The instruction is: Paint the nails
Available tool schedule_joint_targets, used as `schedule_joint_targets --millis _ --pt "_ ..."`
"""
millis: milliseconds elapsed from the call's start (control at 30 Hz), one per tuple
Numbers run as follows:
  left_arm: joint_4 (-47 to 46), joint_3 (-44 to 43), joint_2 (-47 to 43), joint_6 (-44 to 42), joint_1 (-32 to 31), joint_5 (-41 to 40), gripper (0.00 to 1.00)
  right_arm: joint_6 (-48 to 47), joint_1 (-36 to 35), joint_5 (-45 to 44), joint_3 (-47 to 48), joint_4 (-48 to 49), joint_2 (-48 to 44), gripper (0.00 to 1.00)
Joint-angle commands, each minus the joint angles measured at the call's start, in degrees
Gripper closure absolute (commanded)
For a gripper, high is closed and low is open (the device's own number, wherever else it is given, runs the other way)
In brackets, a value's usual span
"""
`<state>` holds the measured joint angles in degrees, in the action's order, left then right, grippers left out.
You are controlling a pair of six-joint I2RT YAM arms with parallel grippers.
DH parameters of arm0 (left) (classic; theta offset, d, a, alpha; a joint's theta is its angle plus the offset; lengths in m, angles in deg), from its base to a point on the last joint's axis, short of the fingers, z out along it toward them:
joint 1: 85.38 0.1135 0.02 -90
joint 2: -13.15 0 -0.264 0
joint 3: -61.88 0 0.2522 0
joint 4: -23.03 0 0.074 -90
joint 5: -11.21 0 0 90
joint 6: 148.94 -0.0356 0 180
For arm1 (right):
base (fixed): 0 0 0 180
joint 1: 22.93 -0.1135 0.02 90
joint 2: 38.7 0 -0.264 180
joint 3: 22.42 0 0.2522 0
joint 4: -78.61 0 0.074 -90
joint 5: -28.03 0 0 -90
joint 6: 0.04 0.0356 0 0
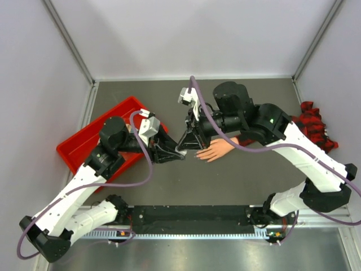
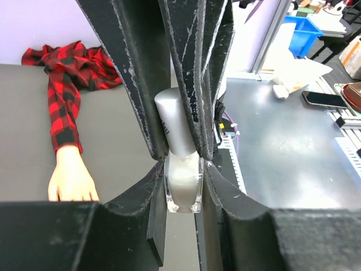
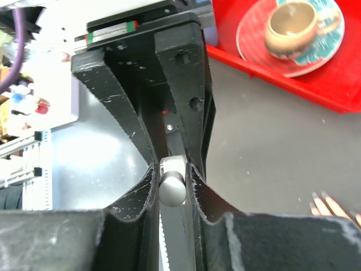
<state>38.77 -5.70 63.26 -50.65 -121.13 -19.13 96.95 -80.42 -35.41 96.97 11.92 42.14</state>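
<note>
Nails [image 3: 322, 199] | beside right pincer [image 3: 172, 172] (gripping cap [image 3: 172, 195]) | left pincer [image 2: 183, 169] grips bottle [image 2: 183, 192]

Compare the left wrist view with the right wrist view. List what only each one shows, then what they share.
Only the left wrist view shows the plaid sleeve. Only the right wrist view shows the red tray holding a cup on a plate. Both show the silver cap clamped by the right gripper, and the fake hand, though the right wrist view catches only its fingertips.
</note>
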Motion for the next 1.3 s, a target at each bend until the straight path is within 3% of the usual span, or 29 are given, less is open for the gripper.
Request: schedule_joint_targets --millis 0,67,133,167,267,333,467,633,800,1000,1133,1267 --pt "-4.01 -2.17 -1.94 0.32 -1.17 1.64 1.00 -1.89 0.19 -1.77 -1.39 5.56 0.46 0.89" --pt "-3.13 -1.55 -1.86 -0.65 -1.17 -2.77 1.00 -1.19 0.10 -6.16 -1.39 5.73 -0.15 0.80" --pt "-2.51 -0.85 -1.68 -1.08 -1.17 -10.15 1.00 0.48 0.19 -10.19 -1.39 5.73 -0.94 0.65" --pt "-2.24 -0.58 -1.51 -1.61 -1.08 -12.35 1.00 1.27 0.10 -11.52 -1.30 5.73 -1.03 0.52" --pt "0.83 -0.41 -0.71 -3.28 -1.17 -21.67 1.00 4.43 0.10 -17.76 -1.39 5.29 -1.65 0.35" --pt "2.15 -0.32 -0.45 -4.59 -1.17 -26.50 1.00 6.89 0.10 -22.77 -1.30 4.42 -1.82 0.31" --pt "1.37 0.91 -0.45 -5.40 -1.17 -26.88 1.00 8.13 0.19 -26.39 -0.95 3.36 -1.91 0.18" --pt "-0.22 2.23 -1.15 -5.48 -1.17 -29.59 1.00 9.45 0.54 -31.49 3.79 0.99 -1.03 0.10" --pt "-4.17 4.95 -2.73 -4.69 -1.17 -36.79 1.00 10.94 3.53 -26.84 4.85 1.07 0.63 0.12" --pt "-4.88 5.48 -1.68 -3.81 -1.17 -35.40 1.00 9.89 4.32 -20.25 5.20 2.65 2.91 0.25" --pt "-5.05 5.57 -1.68 -3.11 -1.08 -34.96 1.00 9.28 4.58 -18.84 5.12 2.91 4.06 0.41" --pt "-5.23 5.92 -1.94 -2.85 -1.17 -34.52 1.00 9.36 4.76 -16.03 4.77 3.88 4.59 0.47"
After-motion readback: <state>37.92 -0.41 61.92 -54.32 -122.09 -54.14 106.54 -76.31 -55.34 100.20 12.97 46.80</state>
